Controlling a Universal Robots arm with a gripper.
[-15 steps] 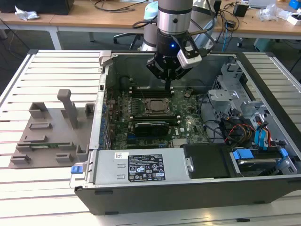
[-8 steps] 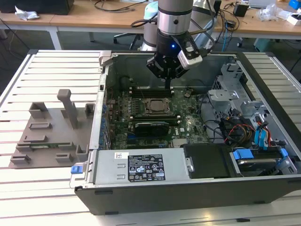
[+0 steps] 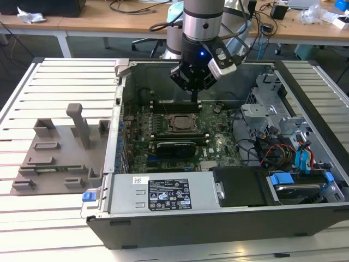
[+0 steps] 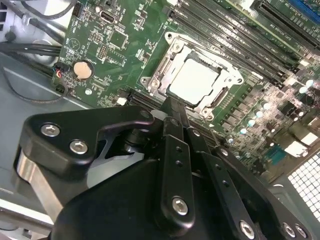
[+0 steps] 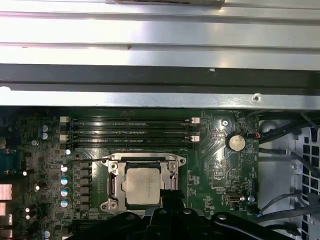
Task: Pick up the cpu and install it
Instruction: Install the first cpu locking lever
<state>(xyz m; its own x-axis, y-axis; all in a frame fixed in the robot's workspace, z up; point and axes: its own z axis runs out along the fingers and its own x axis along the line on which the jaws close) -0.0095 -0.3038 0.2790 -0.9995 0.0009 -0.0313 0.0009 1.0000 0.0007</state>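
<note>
Already seated: cpu (image 5: 142,186) lying flat inside the socket (image 5: 144,184) on the green motherboard (image 3: 180,134), its pale metal top showing in both wrist views (image 4: 194,80). Hanging just above and beside it, inside the open computer case (image 3: 218,218), gripper (image 3: 194,94) with fingers drawn narrow together and nothing between them, tips close by the socket frame in the second wrist view (image 4: 172,107).

Stuck on the power supply at the case's near side, dark label (image 3: 169,195) with white print and small marks; wording too small to make out. Faint markings on the cpu top likewise unreadable.

Underneath, pale slatted bench (image 3: 60,218); on it at the exterior view's left, grey fixture plate (image 3: 60,158) with upright posts. Behind, wooden desks (image 3: 98,22) strewn with cables.

Hidden by the gripper body in the first wrist view: near edge of the socket. Cut off at the exterior view's top: upper arm.
</note>
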